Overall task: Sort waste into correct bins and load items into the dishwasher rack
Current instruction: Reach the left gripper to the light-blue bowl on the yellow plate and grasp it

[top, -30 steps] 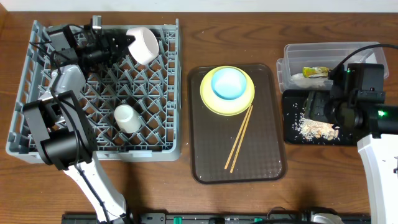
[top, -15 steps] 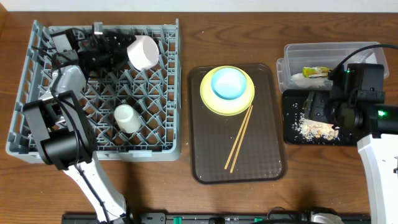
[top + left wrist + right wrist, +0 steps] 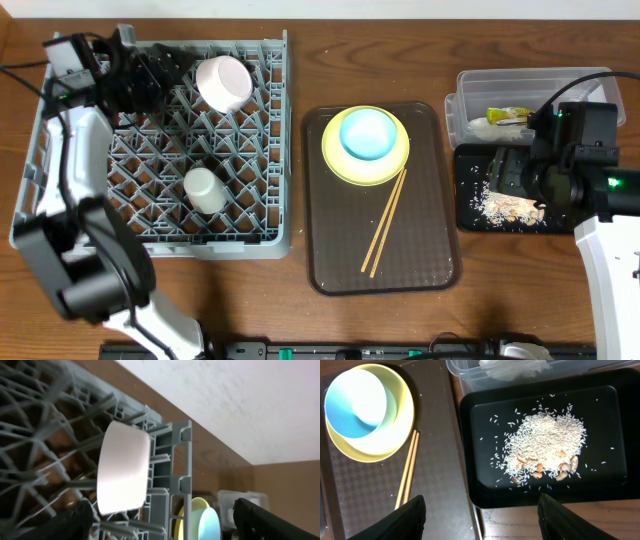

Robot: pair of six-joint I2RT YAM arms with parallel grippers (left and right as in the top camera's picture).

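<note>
Leaning on the rack (image 3: 250, 200), pinkish-white bowl (image 3: 224, 82) lies free; left pincer (image 3: 165, 517), right pincer (image 3: 482, 517) released.

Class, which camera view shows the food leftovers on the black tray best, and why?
The right wrist view: the leftovers lie fully visible, close up, rice grains and brown bits distinct on the black tray. Overhead shows them small, at the edge of the right arm. The left wrist view misses them.
</note>
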